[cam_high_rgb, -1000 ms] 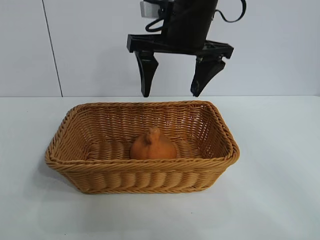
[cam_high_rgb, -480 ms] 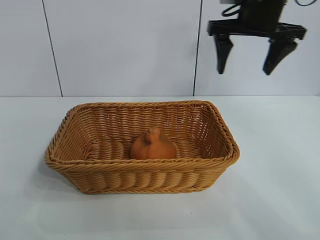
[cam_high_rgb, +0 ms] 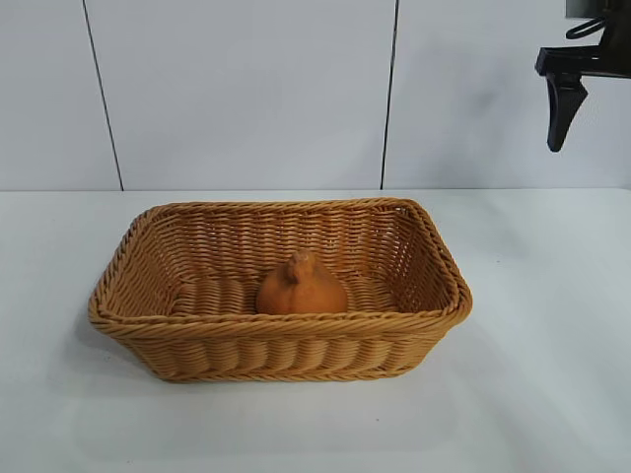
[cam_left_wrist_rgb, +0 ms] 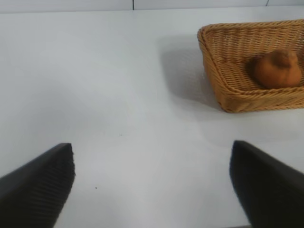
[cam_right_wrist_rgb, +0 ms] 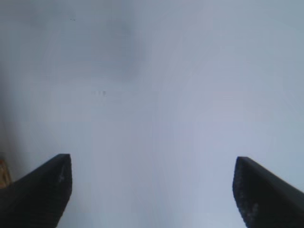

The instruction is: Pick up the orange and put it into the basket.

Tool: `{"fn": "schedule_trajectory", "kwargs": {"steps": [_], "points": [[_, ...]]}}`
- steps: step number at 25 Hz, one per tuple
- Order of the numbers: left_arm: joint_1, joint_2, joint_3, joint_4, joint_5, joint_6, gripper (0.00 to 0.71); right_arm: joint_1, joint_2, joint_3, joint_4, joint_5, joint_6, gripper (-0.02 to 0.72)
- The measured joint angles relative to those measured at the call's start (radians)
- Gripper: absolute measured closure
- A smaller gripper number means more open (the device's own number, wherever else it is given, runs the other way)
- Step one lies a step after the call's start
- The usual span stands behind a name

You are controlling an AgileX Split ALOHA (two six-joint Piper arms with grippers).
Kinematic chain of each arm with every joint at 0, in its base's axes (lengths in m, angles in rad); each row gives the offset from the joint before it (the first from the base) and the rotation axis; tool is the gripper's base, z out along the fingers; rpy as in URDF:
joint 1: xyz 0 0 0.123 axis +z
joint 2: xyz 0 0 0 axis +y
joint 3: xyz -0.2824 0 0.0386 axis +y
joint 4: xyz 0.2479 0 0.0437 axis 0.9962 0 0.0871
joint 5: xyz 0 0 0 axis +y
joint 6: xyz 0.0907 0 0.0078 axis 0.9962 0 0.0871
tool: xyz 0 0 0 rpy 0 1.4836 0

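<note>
Orange (cam_high_rgb: 301,287): seen inside basket (cam_high_rgb: 281,347), on the woven floor, roughly mid-length and toward the near wall in ext. view; knobby bump up. Not touched by either gripper.
Basket: set on white table (cam_high_rgb: 552,374), upright, long side facing ext. cam; nothing else seen in it.
Right gripper (cam_right_wrist_rgb: 152,190): at upper right edge of ext. view, high above table, well apart from basket and off to its right. Only one finger (cam_high_rgb: 562,113) is caught in that view, pointing down. In R wrist view both fingers are set wide apart, nothing between them, bare table below. A tan sliver at that frame's edge is prob. the basket rim; too little shown to be sure.
Left gripper (cam_left_wrist_rgb: 152,183): not seen in ext. view. In L wrist view fingers are spread wide, empty, over bare table; basket w/ orange seen farther off, well apart.
Wall (cam_high_rgb: 246,89): white panels w/ dark seams behind table.
</note>
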Motion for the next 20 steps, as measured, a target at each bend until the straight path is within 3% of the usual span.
{"fn": "schedule_trajectory", "kwargs": {"steps": [16, 20], "points": [[0.000, 0.000, 0.000, 0.004, 0.000, 0.000, 0.077, 0.043, -0.663, 0.762, 0.024, 0.001, -0.030, 0.071], [0.000, 0.000, 0.000, 0.004, 0.000, 0.000, 0.077, 0.043, -0.866, 0.923, 0.023, -0.044, -0.030, 0.071]]}}
